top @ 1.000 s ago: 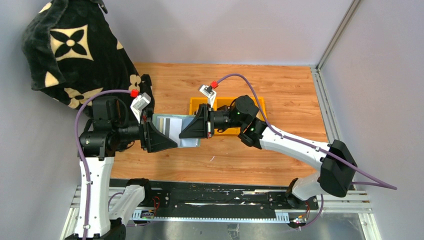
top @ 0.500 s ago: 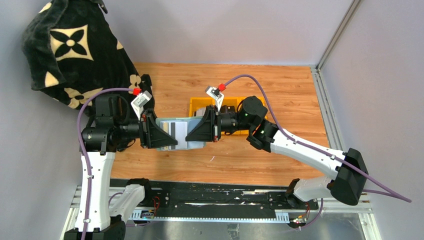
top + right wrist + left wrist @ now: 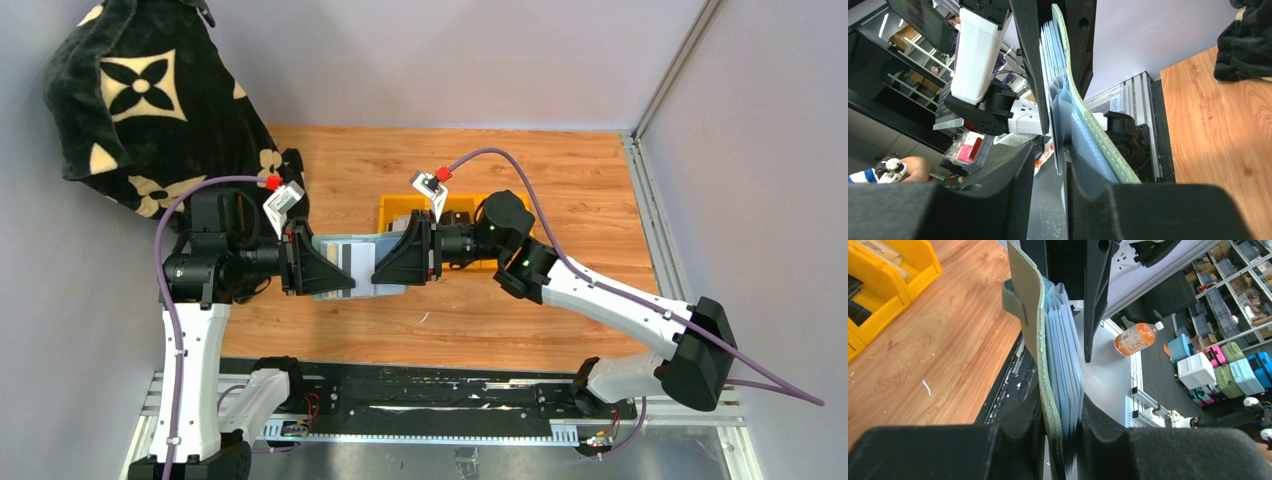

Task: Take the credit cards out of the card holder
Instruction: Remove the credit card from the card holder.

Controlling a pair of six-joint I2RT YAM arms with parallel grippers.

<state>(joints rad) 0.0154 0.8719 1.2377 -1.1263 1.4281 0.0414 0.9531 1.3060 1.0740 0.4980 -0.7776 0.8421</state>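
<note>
— question: where is the sage-green bifold card holder (image 3: 362, 264)?
— up off the wooden counter (image 3: 580, 190), spread between the two arms. its clear plastic sleeves (image 3: 1064, 355) are fanned out, edge-on to both wrist cameras.
— and each tool?
— the left tool (image 3: 1060, 412) is pinched tight on one end, green cover and sleeves together. the right tool (image 3: 1057, 170) is still closing on the other end, with a pale sleeve between its fingers.
— credit cards?
— i can pick some out among the sleeves from above.
— what crowds it?
— a yellow plastic bin (image 3: 392, 210) sits on the counter just behind the right tool, partly hidden by that arm. a black fabric bag with cream flower prints (image 3: 140, 100) stands at the far left, behind the left arm.
</note>
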